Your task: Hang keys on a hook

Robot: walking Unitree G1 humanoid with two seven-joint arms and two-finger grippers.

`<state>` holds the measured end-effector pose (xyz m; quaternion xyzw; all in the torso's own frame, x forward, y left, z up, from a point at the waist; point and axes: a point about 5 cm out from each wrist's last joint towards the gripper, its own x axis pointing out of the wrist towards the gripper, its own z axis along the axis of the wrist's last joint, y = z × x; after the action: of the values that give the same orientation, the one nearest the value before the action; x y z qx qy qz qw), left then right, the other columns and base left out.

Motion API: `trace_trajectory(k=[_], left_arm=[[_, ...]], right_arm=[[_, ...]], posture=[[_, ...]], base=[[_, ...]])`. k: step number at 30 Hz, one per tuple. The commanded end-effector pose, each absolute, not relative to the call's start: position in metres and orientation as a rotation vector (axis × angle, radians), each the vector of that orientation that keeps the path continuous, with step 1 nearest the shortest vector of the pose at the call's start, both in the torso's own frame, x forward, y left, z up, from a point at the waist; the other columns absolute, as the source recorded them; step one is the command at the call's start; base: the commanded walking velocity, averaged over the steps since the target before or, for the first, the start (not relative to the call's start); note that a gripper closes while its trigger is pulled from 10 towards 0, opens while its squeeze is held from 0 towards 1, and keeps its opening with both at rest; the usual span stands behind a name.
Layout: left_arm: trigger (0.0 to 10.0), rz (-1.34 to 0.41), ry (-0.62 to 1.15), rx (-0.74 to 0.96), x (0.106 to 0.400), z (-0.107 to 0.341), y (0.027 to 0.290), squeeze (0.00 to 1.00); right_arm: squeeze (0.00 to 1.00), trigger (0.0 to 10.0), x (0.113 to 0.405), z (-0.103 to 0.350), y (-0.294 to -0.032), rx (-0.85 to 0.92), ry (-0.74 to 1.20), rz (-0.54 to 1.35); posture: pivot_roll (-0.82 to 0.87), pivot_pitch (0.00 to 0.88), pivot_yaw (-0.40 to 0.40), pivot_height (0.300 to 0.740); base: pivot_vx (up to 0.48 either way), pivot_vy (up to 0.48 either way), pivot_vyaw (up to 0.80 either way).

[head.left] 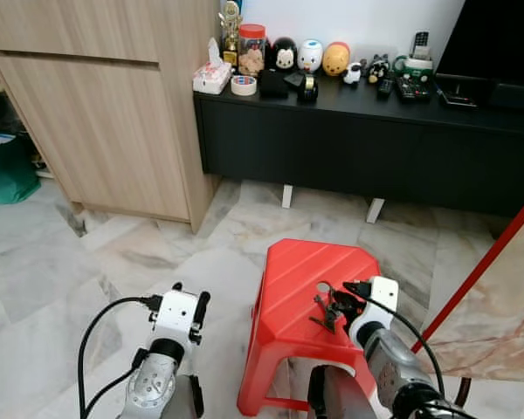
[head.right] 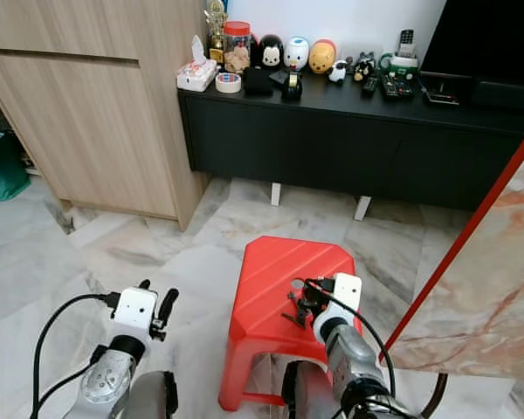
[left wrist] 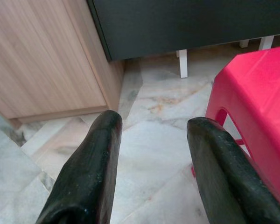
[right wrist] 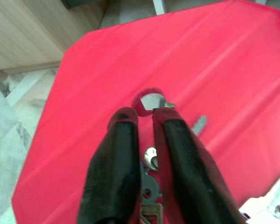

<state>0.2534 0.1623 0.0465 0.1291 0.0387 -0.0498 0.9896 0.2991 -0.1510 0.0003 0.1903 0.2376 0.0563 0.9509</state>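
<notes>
Keys point(right wrist: 150, 158) under right gripper point(right wrist: 146, 116) (on stool point(head.left: 288, 288))

Red stool point(head.left: 297, 288) under the black-fingered right gripper point(right wrist: 147, 122) w/ silvery keys point(right wrist: 150, 157), pale grey-veined marble floor point(left wrist: 154, 140) beyond the black left gripper point(left wrist: 154, 135), light wood-grain cupboard point(head.left: 105, 113) & black sideboard point(head.left: 367, 140) further ahead.

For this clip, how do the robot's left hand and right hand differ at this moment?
The left hand has its fingers spread with nothing between them, while the right hand has its fingers slightly apart over the keys. The left hand is over the marble floor beside the red stool; the right hand is over the stool's seat. Both have two black fingers.
</notes>
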Motion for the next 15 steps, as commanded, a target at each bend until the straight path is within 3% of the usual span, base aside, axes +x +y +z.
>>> trace_trajectory(k=[1,15], left_arm=[[10.0,-0.107,0.077,0.283,0.254,0.046,0.163,0.00],[10.0,-0.099,0.077,0.284,0.252,0.046,0.164,0.00]], right_arm=[[1.00,10.0,0.303,0.004,-0.152,0.394,0.475,0.122],[1.00,10.0,0.298,-0.005,-0.140,0.369,0.579,0.158]], posture=[[0.10,0.036,-0.080,0.568],[0.10,0.047,-0.088,0.568]], base=[[0.000,0.000,0.00],[0.000,0.000,0.00]])
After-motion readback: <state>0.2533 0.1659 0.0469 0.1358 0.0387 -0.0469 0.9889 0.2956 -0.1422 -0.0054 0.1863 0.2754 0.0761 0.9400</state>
